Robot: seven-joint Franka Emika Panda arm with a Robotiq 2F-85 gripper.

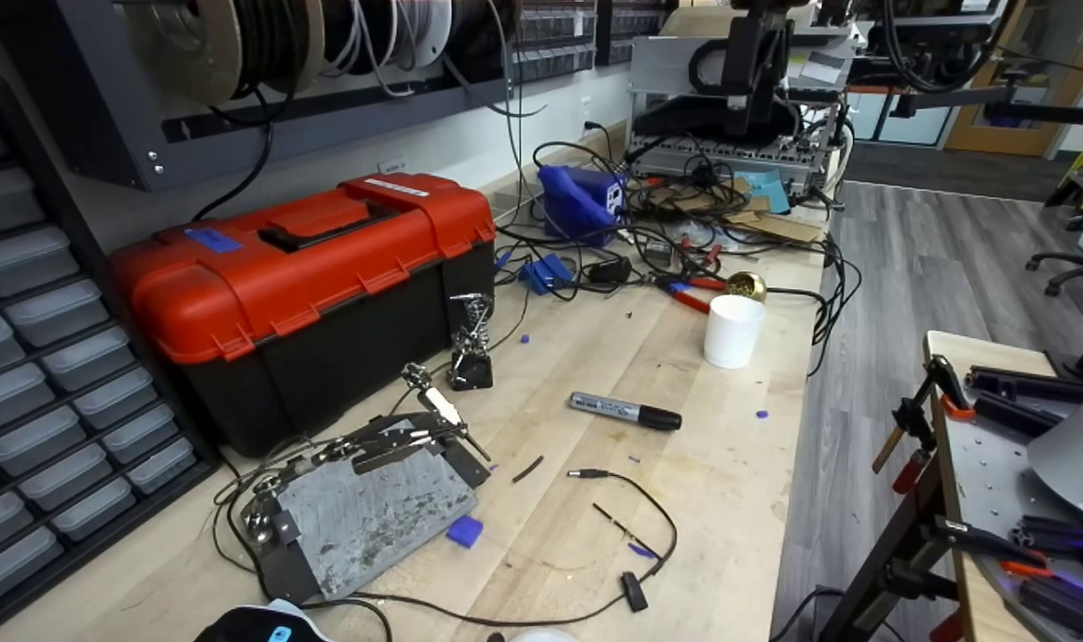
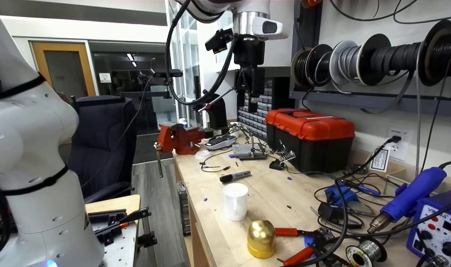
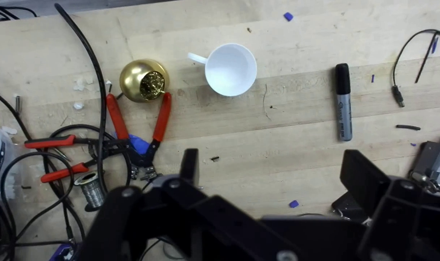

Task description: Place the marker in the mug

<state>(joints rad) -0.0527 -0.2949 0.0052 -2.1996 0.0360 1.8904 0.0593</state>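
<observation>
The marker is grey with a black cap and lies flat on the wooden table. It shows in both exterior views (image 1: 626, 411) (image 2: 235, 176) and at the right of the wrist view (image 3: 344, 103). The white mug stands upright beside it, apart from it, in both exterior views (image 1: 734, 332) (image 2: 235, 202). In the wrist view the mug (image 3: 230, 69) shows its opening, with nothing inside and its handle to the left. My gripper (image 2: 247, 105) hangs high above the table. In the wrist view the gripper (image 3: 270, 159) has its fingers wide apart with nothing between them.
A gold tip cleaner (image 3: 143, 80) and red-handled pliers (image 3: 162, 117) lie near the mug's handle side. Black cables spread around them. A red and black toolbox (image 2: 310, 137) stands against the wall. A helping-hands stand (image 1: 372, 508) and a thin cable (image 1: 670, 526) lie beyond the marker.
</observation>
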